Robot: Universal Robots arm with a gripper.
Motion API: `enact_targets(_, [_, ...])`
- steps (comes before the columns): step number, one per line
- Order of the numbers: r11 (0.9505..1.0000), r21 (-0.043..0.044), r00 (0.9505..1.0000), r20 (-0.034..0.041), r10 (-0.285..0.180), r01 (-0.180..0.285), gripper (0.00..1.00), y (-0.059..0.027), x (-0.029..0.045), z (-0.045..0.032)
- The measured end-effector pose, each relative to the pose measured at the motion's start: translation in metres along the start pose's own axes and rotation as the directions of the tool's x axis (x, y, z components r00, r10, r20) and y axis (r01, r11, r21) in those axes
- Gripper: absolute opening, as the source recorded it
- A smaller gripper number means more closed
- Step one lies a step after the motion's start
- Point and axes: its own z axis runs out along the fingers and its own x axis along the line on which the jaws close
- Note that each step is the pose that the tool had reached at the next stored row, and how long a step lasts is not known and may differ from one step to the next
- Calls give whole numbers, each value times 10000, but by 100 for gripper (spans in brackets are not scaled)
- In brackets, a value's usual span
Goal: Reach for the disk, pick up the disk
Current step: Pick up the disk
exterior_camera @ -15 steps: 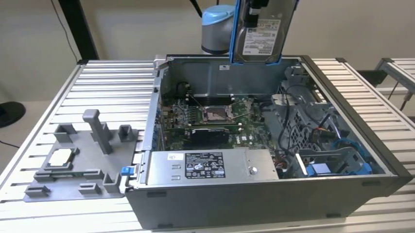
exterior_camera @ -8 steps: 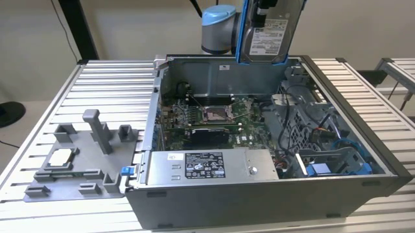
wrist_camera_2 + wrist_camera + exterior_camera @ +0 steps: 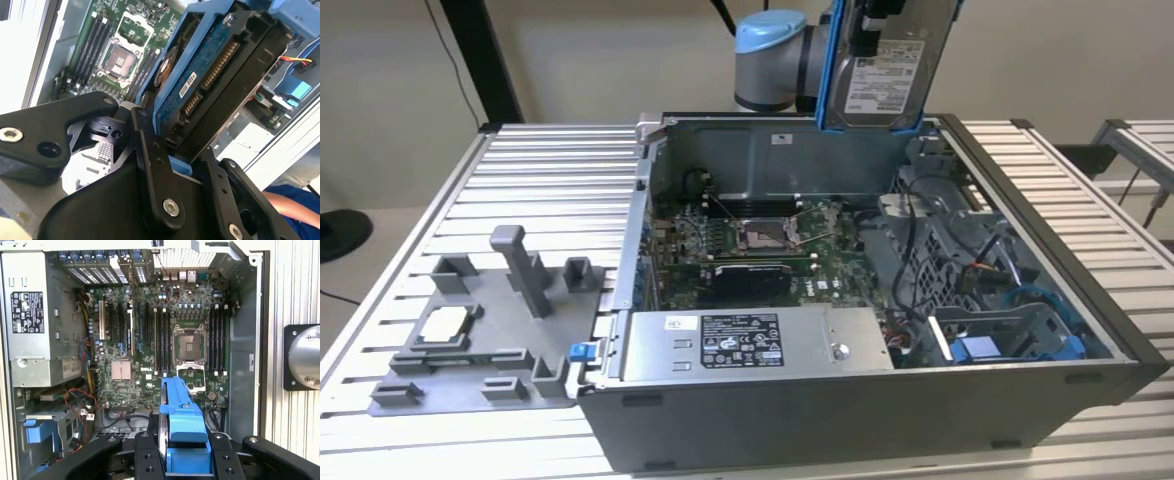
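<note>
Black gripper point(image 3: 186, 460) linkages sit closest to the lens in both wrist views, closed onto the disk point(image 3: 181, 412) by its blue bracket, which stands on edge between them. Seen from the exterior view, the disk point(image 3: 887, 65) hangs lifted clear above the rear of the open computer case point(image 3: 1067, 300), its white label facing outward, just beside the arm's blue-capped joint point(image 3: 771, 60). Beneath it lie the green motherboard point(image 3: 165, 340) and the grey power supply point(image 3: 734, 345) with a black label. The case rests on a ribbed metal table point(image 3: 547, 190); a grey fixture point(image 3: 487, 330) holding a small square chip point(image 3: 447, 322) sits toward the exterior view's left. Beyond the table stands a plain pale wall point(image 3: 587, 60).
</note>
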Motion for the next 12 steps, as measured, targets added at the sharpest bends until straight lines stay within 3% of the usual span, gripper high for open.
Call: enact_targets(12, [10000,0,10000,1,1,-1,0,-167,-7,0])
